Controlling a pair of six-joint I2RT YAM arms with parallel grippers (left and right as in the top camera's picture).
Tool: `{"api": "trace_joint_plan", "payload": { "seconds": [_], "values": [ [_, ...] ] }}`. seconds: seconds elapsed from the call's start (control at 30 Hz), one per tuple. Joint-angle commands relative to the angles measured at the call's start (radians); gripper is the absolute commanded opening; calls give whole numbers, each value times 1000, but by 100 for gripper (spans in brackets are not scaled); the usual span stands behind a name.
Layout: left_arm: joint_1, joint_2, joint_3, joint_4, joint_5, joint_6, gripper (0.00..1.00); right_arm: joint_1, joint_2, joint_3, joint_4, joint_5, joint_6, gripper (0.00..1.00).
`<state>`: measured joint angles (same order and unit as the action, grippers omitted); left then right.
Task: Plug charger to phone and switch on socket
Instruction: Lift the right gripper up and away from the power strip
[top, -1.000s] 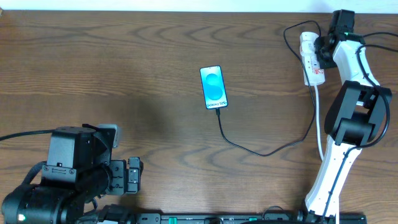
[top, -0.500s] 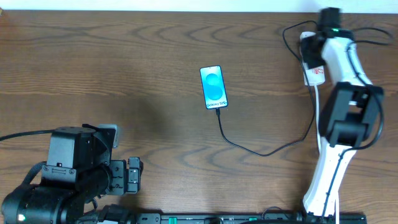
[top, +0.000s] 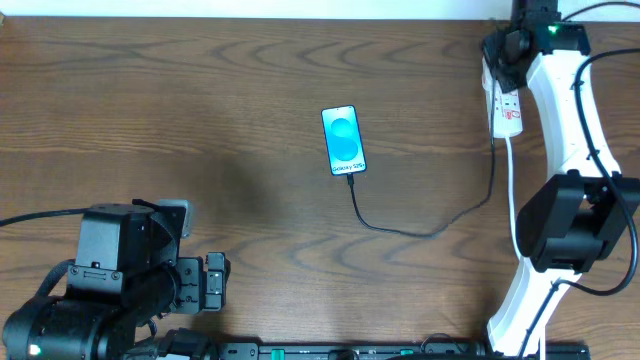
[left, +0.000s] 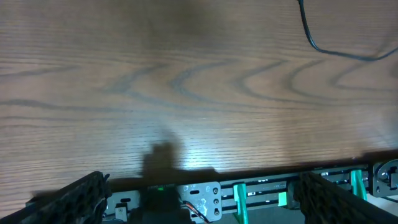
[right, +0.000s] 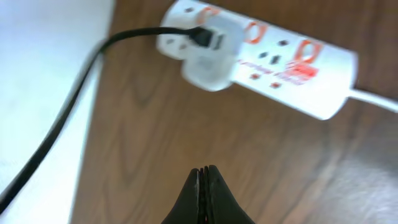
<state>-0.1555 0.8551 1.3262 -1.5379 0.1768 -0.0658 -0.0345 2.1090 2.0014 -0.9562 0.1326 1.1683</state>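
Okay, the socket (right: 273, 59) lies in the far right corner of the bench, its length along the right edge. Its white cord (top: 515, 200) runs toward the near edge. The charger's adapter (right: 208, 53) sits in the outlet at the socket's far end. The black cable (top: 420, 232) loops across the bench to the phone (top: 343, 140), which lies mid-bench, nearer the far edge, with its screen lit. The plug looks seated at the phone's near end, but it's too small to confirm. So my read is that the switch press is over and the right gripper is lifting away.

The right gripper (right: 204, 180) is fully closed with nothing in it. It's rising near the adapter end of the socket, clear of it. If the switch needs another press, use the closed tips as one blunt poker.

You want the red switch (right: 208, 14) next to the adapter. It's half hidden behind the adapter body, so check the wrist view before you commit. The view is too blurred to tell which half of the rocker is up.

- Come straight down on the switch, not in from the side. The strip looks light and will likely skid or tip.
- Keep the tips off the cable and the adapter, since a nudge could unseat the plug.
- Press briefly, then lift straight off.

The left gripper (left: 202, 193) is wide open and empty, down by the near left corner and well apart from everything. Leave it parked.
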Motion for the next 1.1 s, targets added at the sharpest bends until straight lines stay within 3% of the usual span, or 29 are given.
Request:
{"api": "trace_joint_plan", "payload": {
  "seconds": [0.0,0.37,0.83,1.07],
  "values": [
    [-3,0,2,-3,-6,9,98,-8,13,1,-14,74,-14,2],
    [-3,0,2,-2,-6,9,98,-31,16,-1,-80,206,-14,1],
    [-3,0,2,-2,-6,9,98,-132,29,-2,-126,201,-14,1],
    [-3,0,2,-2,-6,9,98,-160,28,0,-144,109,-52,1]
  ]
}}
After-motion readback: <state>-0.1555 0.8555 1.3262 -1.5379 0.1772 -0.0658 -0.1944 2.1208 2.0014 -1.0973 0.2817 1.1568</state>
